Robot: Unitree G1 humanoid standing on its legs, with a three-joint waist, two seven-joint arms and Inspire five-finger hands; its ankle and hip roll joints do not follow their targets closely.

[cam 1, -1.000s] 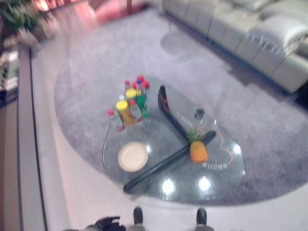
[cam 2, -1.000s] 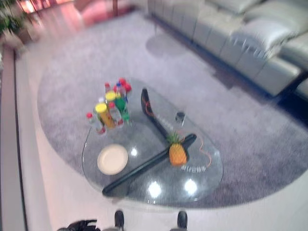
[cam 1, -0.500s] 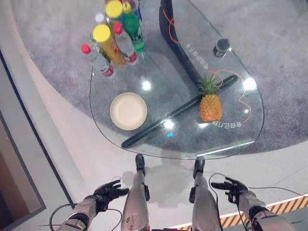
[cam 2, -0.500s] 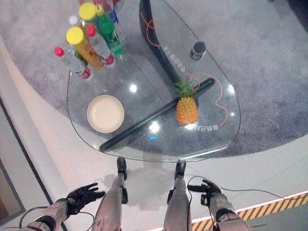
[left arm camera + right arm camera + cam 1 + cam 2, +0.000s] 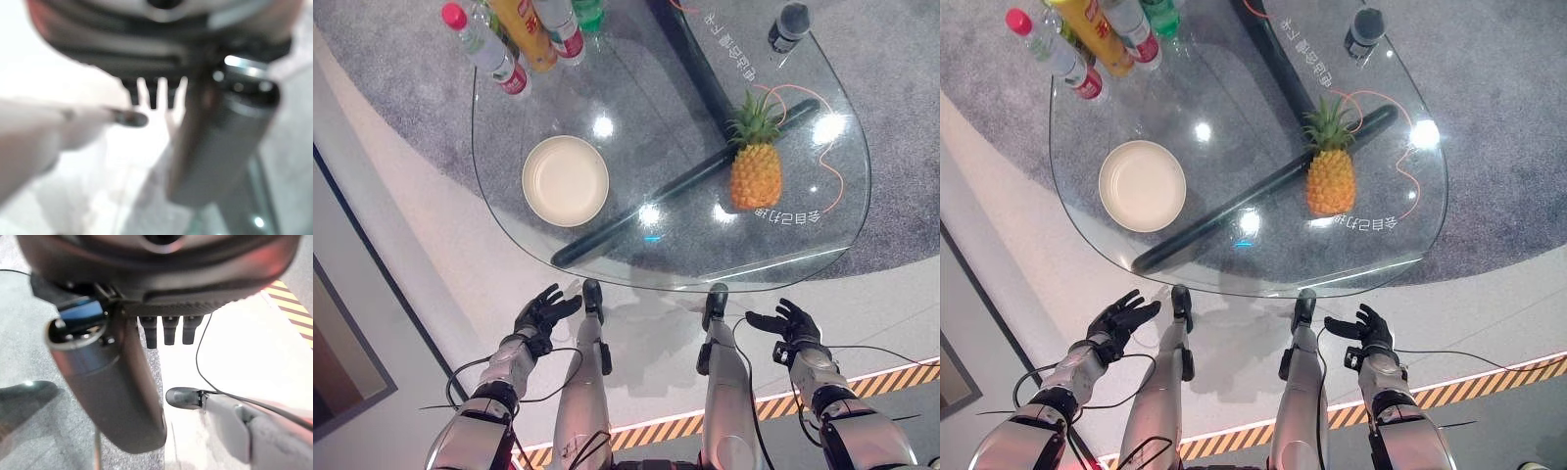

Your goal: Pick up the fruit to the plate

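Pineapple (image 5: 756, 174) on its side on right of glass worktop (image 5: 803, 257); plate (image 5: 566, 180) on left, well apart. Left hand (image 5: 544, 311) and right hand (image 5: 787, 323) low, near side, fingers spread, holding nothing. Risk: fruit rolls or slips from grasp on slick glass.

Both eye views look steeply down from the head, sharing the desk (image 5: 822, 235), plate (image 5: 566, 180) and pineapple (image 5: 1330, 179). Each wrist view looks along its hand, very close.

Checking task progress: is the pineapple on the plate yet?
No, the pineapple lies on its side on the glass table, well apart from the plate.
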